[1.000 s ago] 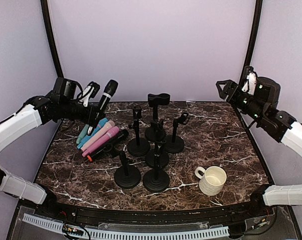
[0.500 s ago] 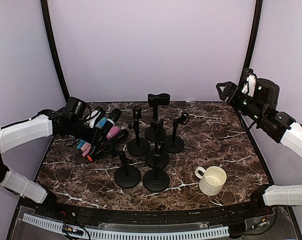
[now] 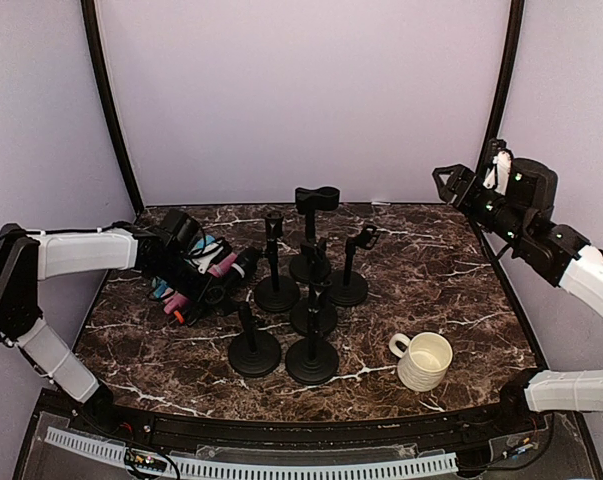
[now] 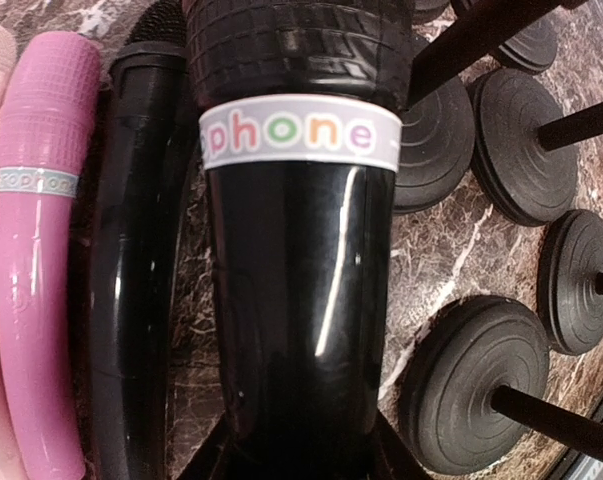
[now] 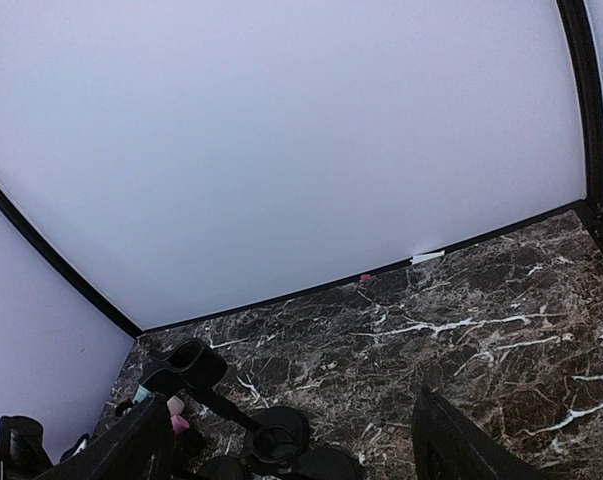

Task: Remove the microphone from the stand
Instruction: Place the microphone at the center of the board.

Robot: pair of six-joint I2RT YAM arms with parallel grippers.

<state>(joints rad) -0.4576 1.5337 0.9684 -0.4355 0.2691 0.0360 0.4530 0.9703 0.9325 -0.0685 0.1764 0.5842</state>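
Top external view: the left arm stretches from the left edge, forearm nearly level and low over the tabletop (image 3: pixel 451 270). Its left end effector (image 3: pixel 193 262) is down among the coloured microphones lying at the left side. The left wrist view shows it clamped on a black microphone (image 4: pixel 301 300), 1 finger on each side of the handle's lower part. This microphone is glossy, with a ribbed black head and a white band printed with coloured letters reading "phone". It lies parallel to a second black microphone (image 4: pixel 131 300) just beside it, with a pink microphone (image 4: pixel 36 300) further left; whether it rests on the pile I cannot tell. Right of it, in the middle of the tabletop, the black stands (image 3: pixel 254 352) cluster on round bases. A cream mug (image 3: pixel 423 360) sits near the front right. At the far right the right arm is raised high, its right end effector (image 3: pixel 449 185) spread wide, gripping nothing.
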